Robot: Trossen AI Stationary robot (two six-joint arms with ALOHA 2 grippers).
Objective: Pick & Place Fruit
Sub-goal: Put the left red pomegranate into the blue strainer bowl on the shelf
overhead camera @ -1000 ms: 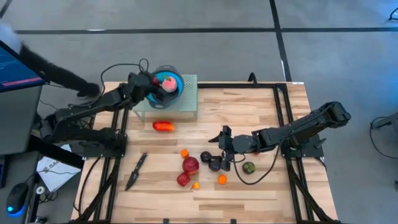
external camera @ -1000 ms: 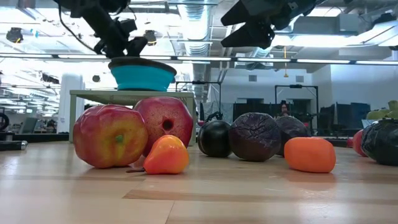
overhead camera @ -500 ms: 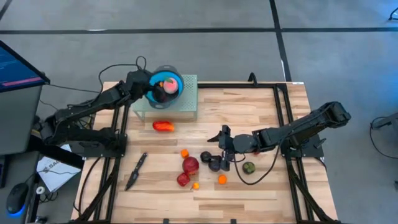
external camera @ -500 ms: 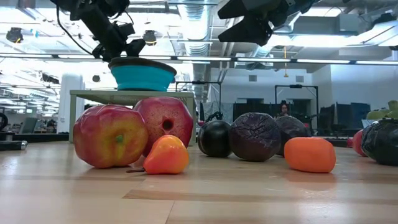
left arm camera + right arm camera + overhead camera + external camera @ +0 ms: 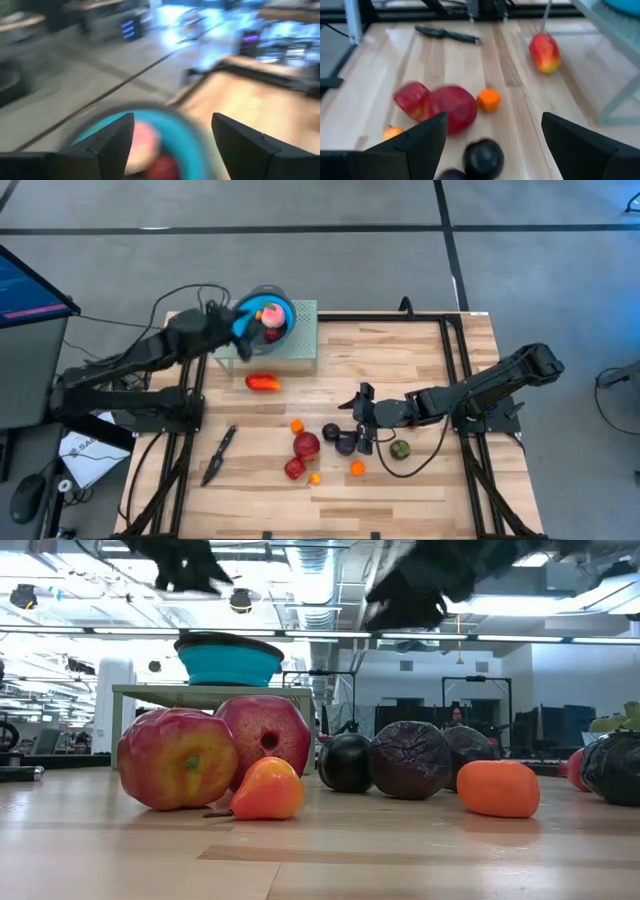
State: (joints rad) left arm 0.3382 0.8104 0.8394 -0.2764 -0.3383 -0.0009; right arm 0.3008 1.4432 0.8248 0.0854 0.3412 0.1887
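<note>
We see the left pincer (image 5: 172,145) partly open and empty beside the round blue bowl (image 5: 266,313), which holds pink and red fruit. The right pincer (image 5: 492,150), wide and also empty, hangs over the dark purple balls (image 5: 345,444). Around them lie two red fruits (image 5: 306,445), small orange balls (image 5: 357,469), a green ball (image 5: 400,449), an elongated red-orange piece (image 5: 263,383) and a black knife (image 5: 219,453) on the slatted wooden desk (image 5: 420,360).

Toy fruit, most of it loose beneath the right gripper (image 5: 358,417).
Red (image 5: 306,445), dark purple (image 5: 345,444), orange (image 5: 357,469) and green (image 5: 400,449) balls lie near its spread fingers; the long red-orange piece (image 5: 262,383) lies well apart, nearer the left gripper (image 5: 232,326), whose open fingers are clear of a pink fruit (image 5: 146,141).
</note>
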